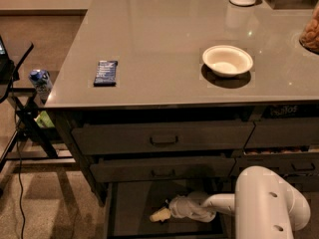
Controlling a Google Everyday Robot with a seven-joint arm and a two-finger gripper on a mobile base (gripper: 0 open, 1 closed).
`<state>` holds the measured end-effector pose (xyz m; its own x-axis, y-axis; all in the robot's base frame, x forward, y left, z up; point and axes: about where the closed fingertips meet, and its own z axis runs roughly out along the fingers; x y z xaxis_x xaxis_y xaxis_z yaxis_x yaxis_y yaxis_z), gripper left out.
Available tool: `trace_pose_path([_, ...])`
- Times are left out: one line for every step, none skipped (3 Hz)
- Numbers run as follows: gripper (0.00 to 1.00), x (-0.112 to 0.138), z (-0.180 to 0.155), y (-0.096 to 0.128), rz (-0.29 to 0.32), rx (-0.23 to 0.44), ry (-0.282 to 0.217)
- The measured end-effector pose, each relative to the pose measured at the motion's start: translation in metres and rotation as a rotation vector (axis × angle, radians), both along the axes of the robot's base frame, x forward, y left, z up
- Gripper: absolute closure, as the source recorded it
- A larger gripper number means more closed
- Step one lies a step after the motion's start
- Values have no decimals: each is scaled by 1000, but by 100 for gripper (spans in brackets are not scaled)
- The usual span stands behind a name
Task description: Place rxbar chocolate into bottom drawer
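The bottom drawer (132,205) is pulled open under the counter, its dark floor showing. My gripper (161,215) reaches low inside it from the right, near the middle of the floor, its pale tip pointing left. The white arm (266,203) fills the lower right. No black-wrapped rxbar chocolate shows; it may be hidden at the gripper or lost against the dark floor.
A blue-wrapped bar (105,72) lies at the counter's left front. A white bowl (227,60) sits at centre right. Two shallower handled drawers (163,138) are above the open one. A black stand with a can (40,80) is on the left.
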<state>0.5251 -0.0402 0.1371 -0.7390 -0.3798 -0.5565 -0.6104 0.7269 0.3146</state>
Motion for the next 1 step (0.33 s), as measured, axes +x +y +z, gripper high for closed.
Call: trace_pose_path([0, 0, 0, 0, 0, 0, 0])
